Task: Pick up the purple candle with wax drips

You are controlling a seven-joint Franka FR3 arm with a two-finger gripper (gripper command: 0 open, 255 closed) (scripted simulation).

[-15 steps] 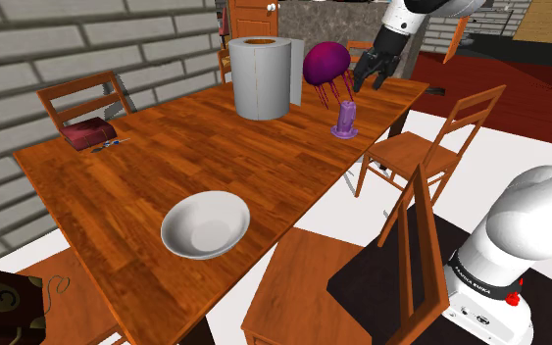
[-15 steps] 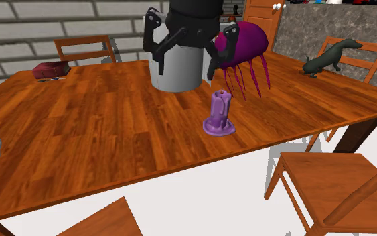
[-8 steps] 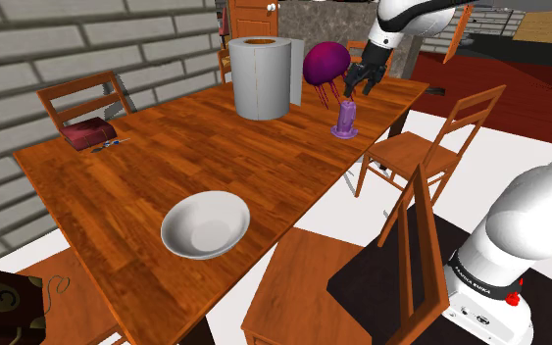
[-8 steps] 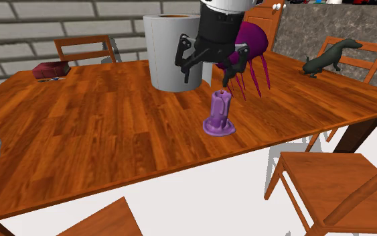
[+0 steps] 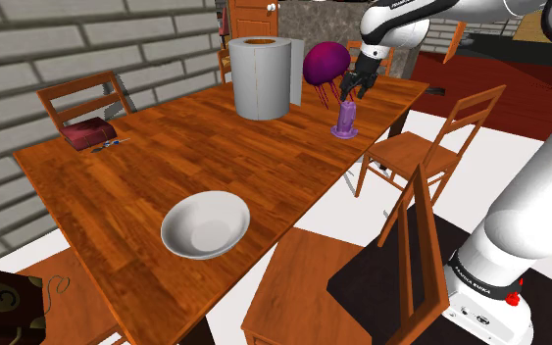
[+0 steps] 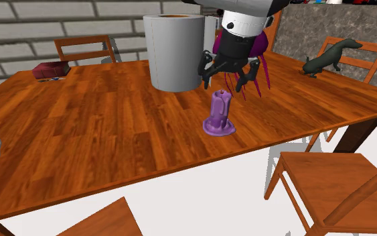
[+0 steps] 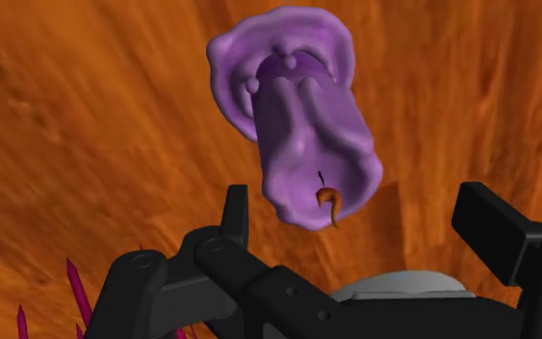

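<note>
Firstly, noted a long wooden table (image 5: 195,147) of reddish planks, with wooden chairs (image 5: 411,154) around it. Next in bulk, recorded a tall grey roll (image 5: 261,78) standing upright at the far end, and just to its right in the shoulder view a magenta round-bodied figure (image 5: 325,64) with thin legs. Toward the near end, logged a white bowl (image 5: 205,223). Observed the black gripper (image 6: 225,84) hanging directly over the purple candle (image 6: 220,114), spread wide, with one tip either side of the wick and touching nothing. Found the candle upright on the table close to its right-hand edge in the shoulder view, in front of the magenta figure and apart from the roll. Inspected closely: short lumpy column, rounded drips down the sides, flared puddle-like base, small orange curled flame on a dark wick.
</note>
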